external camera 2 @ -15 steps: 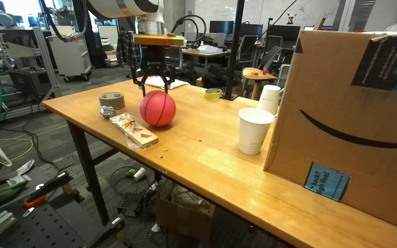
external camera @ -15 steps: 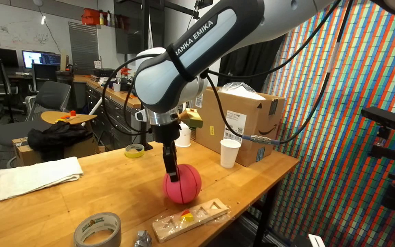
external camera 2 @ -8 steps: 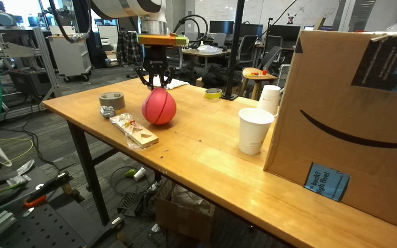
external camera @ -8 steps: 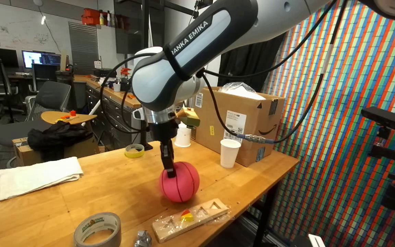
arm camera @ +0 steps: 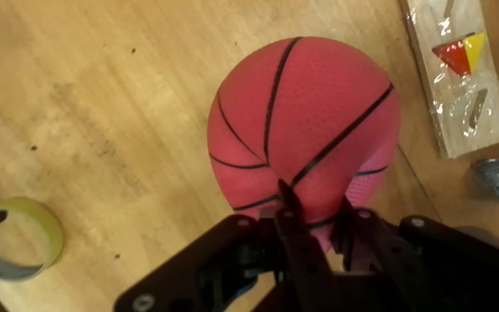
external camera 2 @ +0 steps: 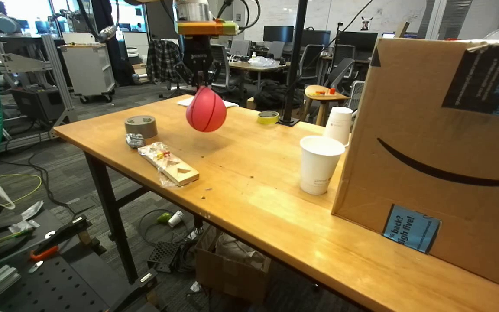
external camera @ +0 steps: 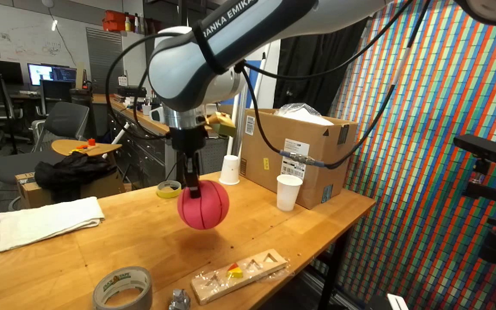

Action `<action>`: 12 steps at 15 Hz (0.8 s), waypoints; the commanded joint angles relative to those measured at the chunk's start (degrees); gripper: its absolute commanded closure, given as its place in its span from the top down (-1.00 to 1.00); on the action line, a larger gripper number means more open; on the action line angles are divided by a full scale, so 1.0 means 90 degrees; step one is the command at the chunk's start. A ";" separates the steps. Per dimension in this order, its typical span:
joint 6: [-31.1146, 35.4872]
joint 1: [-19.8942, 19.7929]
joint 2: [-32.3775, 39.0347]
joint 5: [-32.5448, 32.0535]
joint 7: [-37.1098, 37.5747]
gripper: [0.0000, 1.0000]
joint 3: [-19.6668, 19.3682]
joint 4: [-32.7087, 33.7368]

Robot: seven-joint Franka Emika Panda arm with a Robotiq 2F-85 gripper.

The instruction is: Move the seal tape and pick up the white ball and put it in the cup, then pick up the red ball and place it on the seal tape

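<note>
In an exterior view the wooden table (external camera 2: 249, 203) runs from the left down to the lower right. Upper left of centre, the gripper (external camera 2: 201, 86) points down, clamped on the red ball (external camera 2: 207, 113), which hangs above the wooden table, rubber pinched into an upward peak, long axis near upright. The cup (external camera 2: 320, 167), right of centre, stands mouth up. The seal tape (external camera 2: 140, 128), at left, lies flat, hole upward.
</note>
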 commanded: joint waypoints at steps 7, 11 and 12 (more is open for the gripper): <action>-0.0144 0.0214 -0.0170 0.0959 0.0174 -0.85 0.0314 0.0680; -0.0091 0.0281 -0.0287 0.1330 0.0526 -0.85 0.0387 0.0457; -0.0077 0.0288 -0.0333 0.1431 0.0612 -0.85 0.0405 0.0369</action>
